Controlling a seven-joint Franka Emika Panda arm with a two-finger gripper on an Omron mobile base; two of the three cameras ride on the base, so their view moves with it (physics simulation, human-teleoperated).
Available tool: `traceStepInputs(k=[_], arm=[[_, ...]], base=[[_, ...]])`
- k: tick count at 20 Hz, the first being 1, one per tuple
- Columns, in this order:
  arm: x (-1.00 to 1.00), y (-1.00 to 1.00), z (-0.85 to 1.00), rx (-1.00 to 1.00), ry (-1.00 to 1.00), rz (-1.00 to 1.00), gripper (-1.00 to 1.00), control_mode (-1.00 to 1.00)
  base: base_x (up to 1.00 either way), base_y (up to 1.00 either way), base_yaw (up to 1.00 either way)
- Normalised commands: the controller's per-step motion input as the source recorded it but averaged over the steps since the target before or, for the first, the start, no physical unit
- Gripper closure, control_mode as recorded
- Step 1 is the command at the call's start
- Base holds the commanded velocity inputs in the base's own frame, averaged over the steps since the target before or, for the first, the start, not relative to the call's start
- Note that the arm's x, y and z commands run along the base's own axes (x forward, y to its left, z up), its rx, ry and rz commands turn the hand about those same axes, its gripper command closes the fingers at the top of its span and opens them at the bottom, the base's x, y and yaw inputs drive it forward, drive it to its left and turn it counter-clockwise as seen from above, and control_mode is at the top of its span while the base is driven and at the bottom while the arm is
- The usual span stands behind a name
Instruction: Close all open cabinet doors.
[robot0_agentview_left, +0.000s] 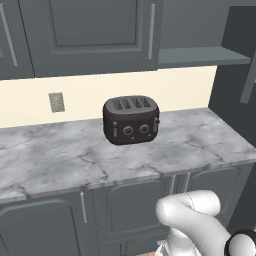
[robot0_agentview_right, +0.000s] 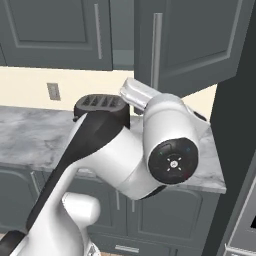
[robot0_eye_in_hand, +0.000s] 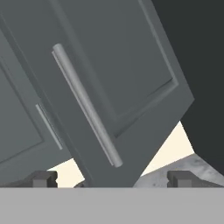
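Note:
One tall dark grey cabinet door (robot0_agentview_right: 197, 40) stands open, swung out from the wall over the counter's right end, its silver bar handle (robot0_agentview_right: 156, 50) facing me. In the hand view this open door (robot0_eye_in_hand: 131, 74) is close ahead, and its handle (robot0_eye_in_hand: 85, 105) runs slantwise across the picture. My gripper (robot0_eye_in_hand: 112, 178) is open just below the door's bottom edge, its fingertips (robot0_eye_in_hand: 43, 178) wide apart with nothing between them. The neighbouring door (robot0_agentview_left: 95, 30) to the left is shut, as is the one (robot0_agentview_left: 10, 35) beyond it. The opened cabinet shows a bare shelf (robot0_agentview_left: 200, 55).
A black toaster (robot0_agentview_left: 131, 120) sits on the marble counter (robot0_agentview_left: 60, 160) below the shut doors, partly behind my arm (robot0_agentview_right: 115, 150) in the right base view. A wall outlet (robot0_agentview_left: 56, 102) is left of it. A tall dark panel (robot0_agentview_left: 235, 85) bounds the counter's right end.

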Motion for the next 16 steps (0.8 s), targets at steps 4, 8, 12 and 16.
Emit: traceStepInputs(k=[4,8,12,16], arm=[[0.31,0.0,0.0,0.0,0.0,0.0,-1.0,-1.0],[0.23,0.0,0.0,0.0,0.0,0.0,-1.0,-1.0],[0.44,0.0,0.0,0.0,-0.01,0.0,-1.0,-1.0],[0.37,0.0,0.0,0.0,-0.12,0.0,-1.0,-1.0]], base=[[0.0,0.0,0.0],[0.0,0.0,0.0],[0.0,0.0,0.0],[0.0,0.0,0.0]])
